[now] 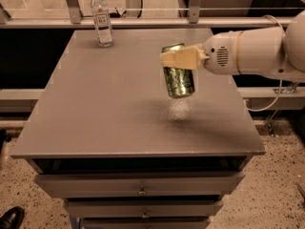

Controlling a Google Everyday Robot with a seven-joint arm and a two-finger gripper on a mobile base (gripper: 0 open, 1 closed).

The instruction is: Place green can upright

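Observation:
The green can (pixel 178 78) has a pale swirly pattern and hangs nearly upright in the air above the right middle of the grey table (pixel 105 109), clear of its surface. Its shadow falls on the table just below. My gripper (pixel 177 57) reaches in from the right on a white arm (pixel 252 54). Its tan fingers (pixel 180 59) are shut on the can's upper part. The can's top end is partly hidden behind the fingers.
A clear plastic water bottle (pixel 102 17) stands upright at the table's far left corner. Drawers (pixel 140 187) run below the table's front edge. A metal rail (pixel 143 23) runs behind the table. A cable hangs at the right.

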